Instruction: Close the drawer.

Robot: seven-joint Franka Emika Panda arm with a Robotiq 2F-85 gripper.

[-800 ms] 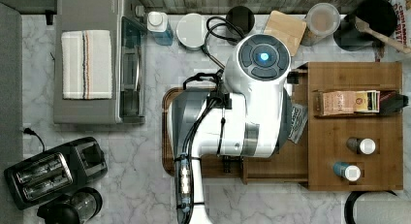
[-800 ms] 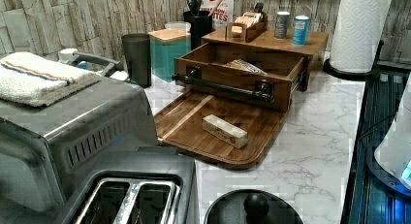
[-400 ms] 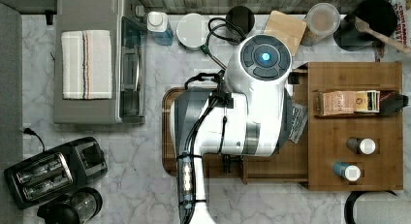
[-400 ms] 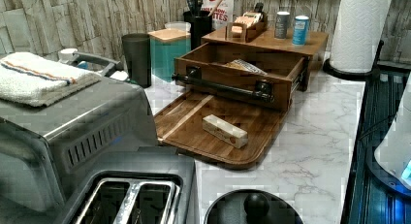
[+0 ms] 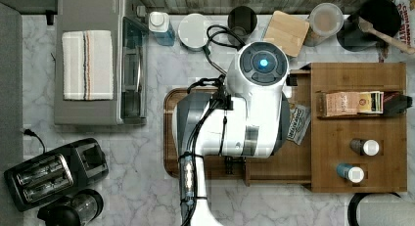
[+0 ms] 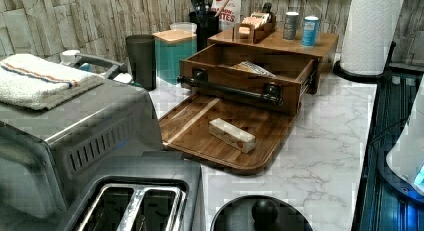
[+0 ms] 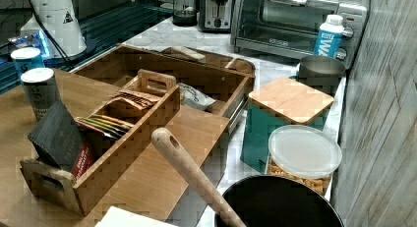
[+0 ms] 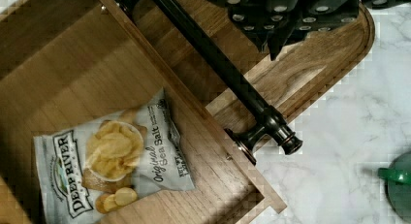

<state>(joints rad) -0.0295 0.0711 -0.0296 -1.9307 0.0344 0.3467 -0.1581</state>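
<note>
The bamboo drawer (image 6: 250, 73) stands pulled out of the organizer (image 6: 280, 41), over a darker wooden tray (image 6: 200, 136). A dark bar handle (image 6: 225, 88) runs across its front. A bag of chips (image 8: 111, 161) lies on the drawer's bottom (image 8: 87, 73). In the wrist view my gripper (image 8: 272, 49) is shut with nothing in it. It hangs above the tray (image 8: 300, 73), just outside the handle (image 8: 218, 73) and not touching it. In the top view my arm (image 5: 244, 113) covers most of the drawer (image 5: 298, 157).
A small wooden block (image 6: 231, 135) lies on the tray. A toaster oven (image 5: 93, 64) and a toaster (image 5: 49, 172) stand at the top view's left. Canisters and cups line the wall (image 5: 288, 33). A paper towel roll (image 6: 372, 31) stands beside the organizer.
The arm has shifted slightly in the top view. The drawer, tray and block stand as before.
</note>
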